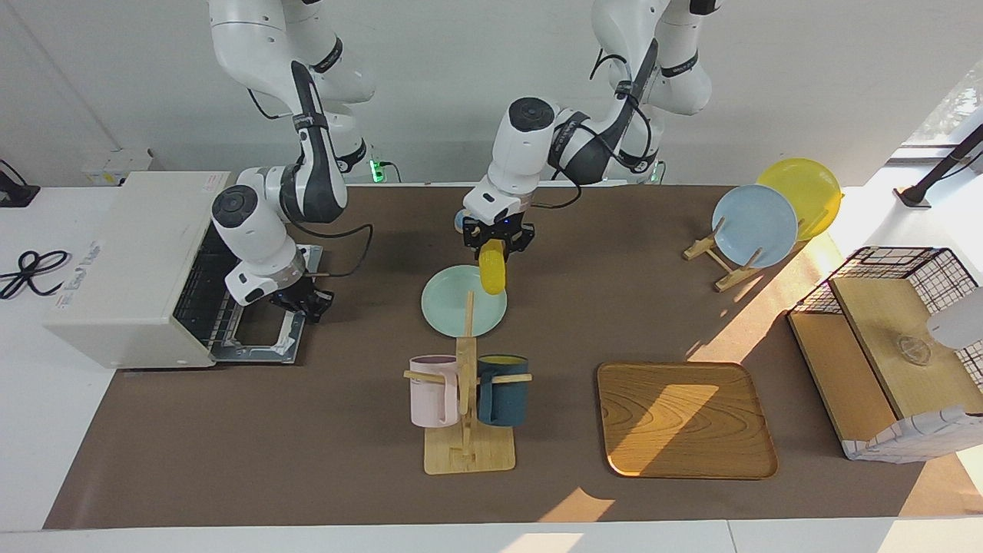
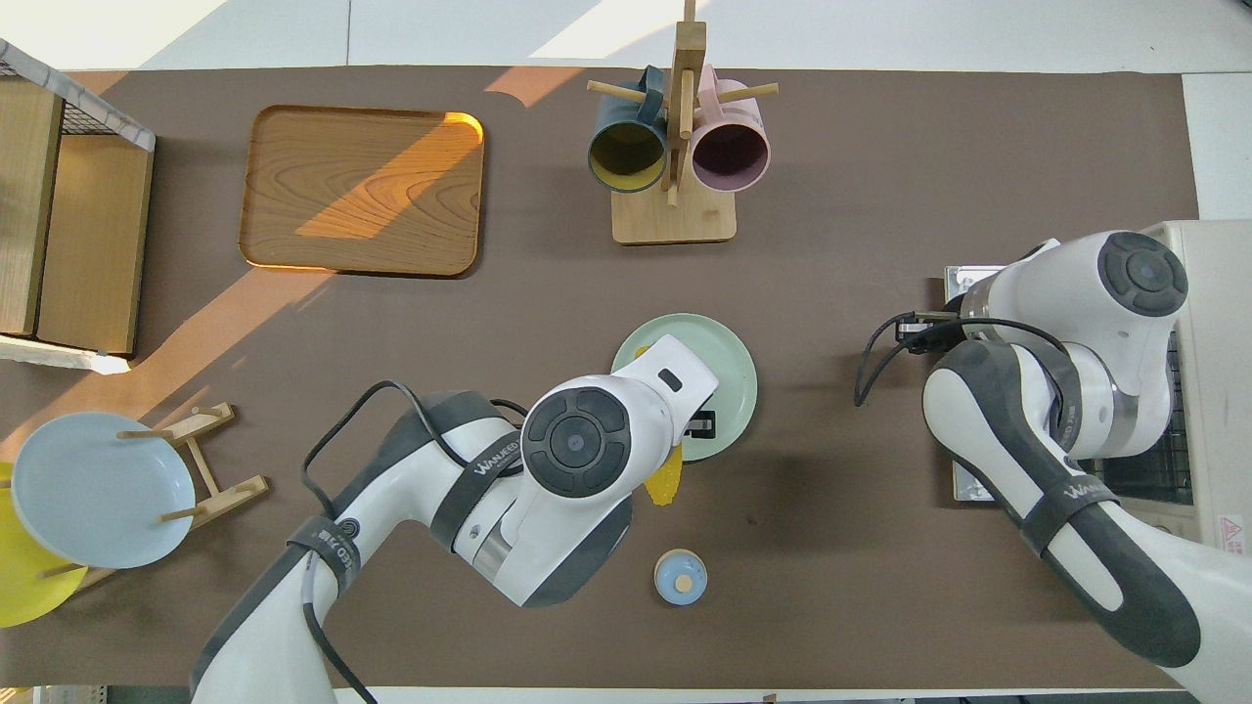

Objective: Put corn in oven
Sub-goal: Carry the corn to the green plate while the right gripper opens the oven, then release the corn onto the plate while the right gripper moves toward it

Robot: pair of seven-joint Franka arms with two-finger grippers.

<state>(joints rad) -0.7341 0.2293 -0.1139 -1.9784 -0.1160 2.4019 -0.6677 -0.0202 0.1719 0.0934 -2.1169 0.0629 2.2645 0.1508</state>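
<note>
My left gripper (image 1: 493, 244) is shut on the middle of the yellow corn (image 1: 492, 274), which hangs level in the air over the rim of a pale green plate (image 1: 445, 311). From overhead, the corn (image 2: 665, 485) shows just under that arm's wrist. The white oven (image 1: 123, 261) stands at the right arm's end of the table. Its door (image 1: 257, 342) lies dropped open, and the wire rack (image 1: 201, 296) shows inside. My right gripper (image 1: 309, 301) is shut and sits low beside the open door's edge. In the overhead view the right arm covers most of the oven's (image 2: 1218, 323) front.
A wooden mug rack (image 1: 465, 453) with a pink and a dark teal mug stands farther out than the green plate. Beside it lies a wooden tray (image 1: 683, 418). A plate stand with a blue plate (image 1: 755, 225) and a black wire basket (image 1: 914, 265) occupy the left arm's end. A small blue disc (image 2: 681, 575) lies near the robots.
</note>
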